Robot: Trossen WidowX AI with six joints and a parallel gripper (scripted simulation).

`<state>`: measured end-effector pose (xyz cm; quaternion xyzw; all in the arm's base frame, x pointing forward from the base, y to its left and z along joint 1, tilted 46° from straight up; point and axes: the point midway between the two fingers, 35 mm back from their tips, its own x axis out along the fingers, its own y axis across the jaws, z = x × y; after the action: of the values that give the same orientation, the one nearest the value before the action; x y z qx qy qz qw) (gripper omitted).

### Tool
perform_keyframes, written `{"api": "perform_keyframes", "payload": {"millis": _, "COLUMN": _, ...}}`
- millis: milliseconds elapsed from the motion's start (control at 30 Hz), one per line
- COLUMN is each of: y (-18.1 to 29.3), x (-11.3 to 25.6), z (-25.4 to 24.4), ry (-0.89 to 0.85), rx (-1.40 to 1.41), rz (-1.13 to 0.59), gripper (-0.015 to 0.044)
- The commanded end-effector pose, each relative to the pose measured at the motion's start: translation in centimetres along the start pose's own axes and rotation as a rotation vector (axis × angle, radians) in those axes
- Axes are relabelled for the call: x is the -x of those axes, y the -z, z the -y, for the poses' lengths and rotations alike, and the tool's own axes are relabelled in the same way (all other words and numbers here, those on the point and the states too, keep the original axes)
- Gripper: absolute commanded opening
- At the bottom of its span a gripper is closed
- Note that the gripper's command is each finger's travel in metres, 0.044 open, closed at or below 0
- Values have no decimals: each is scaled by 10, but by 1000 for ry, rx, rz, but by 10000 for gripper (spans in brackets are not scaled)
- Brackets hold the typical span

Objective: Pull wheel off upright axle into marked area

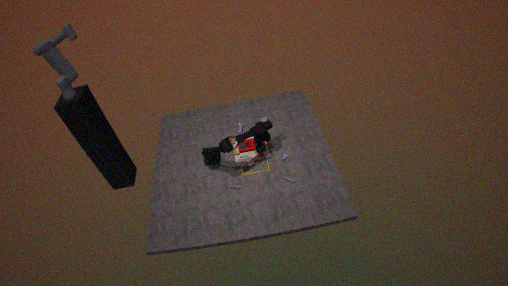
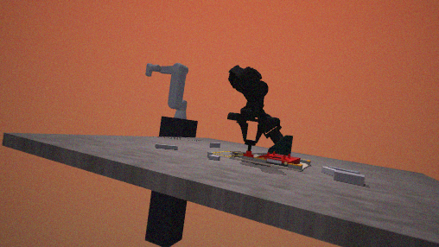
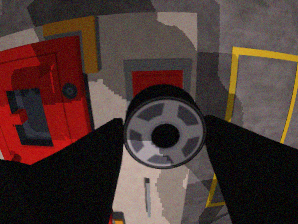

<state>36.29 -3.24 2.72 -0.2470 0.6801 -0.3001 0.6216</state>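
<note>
The wheel [image 3: 165, 107], grey-faced with a black rim, is between the fingertips, face towards the wrist camera. My gripper [image 3: 164, 125] [image 2: 251, 142] is shut on it, one finger on each side. In the exterior view a thin dark axle [image 2: 249, 148] stands below the fingertips on its red base [image 2: 248, 154] [image 3: 157, 77]. The wheel looks raised near the axle's top; whether the axle is still inside it cannot be told. The marked area, a yellow outline [image 1: 255, 172] [image 3: 265, 53], lies beside the board, to the right in the wrist view.
A red block [image 3: 65, 107] [image 2: 283, 158] with a dark recess sits on the pale board, near the axle base. Small grey pieces [image 1: 288, 179] [image 1: 235, 187] [image 2: 166, 147] lie on the table [image 1: 200, 220]. Larger grey blocks [image 2: 349, 178] lie to the right in the exterior view. A grey arm [image 1: 60, 62] stands on a black pedestal beyond the table.
</note>
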Motion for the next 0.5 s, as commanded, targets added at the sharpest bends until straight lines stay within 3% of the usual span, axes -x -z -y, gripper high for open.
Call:
{"api": "perform_keyframes", "payload": {"millis": 0, "y": -1, "x": 3, "z": -1, "ry": -5, "rx": -7, "rz": 4, "gripper": 0}}
{"api": "perform_keyframes", "payload": {"millis": 467, "y": -1, "x": 8, "z": -1, "ry": -4, "rx": -6, "rz": 4, "gripper": 0}}
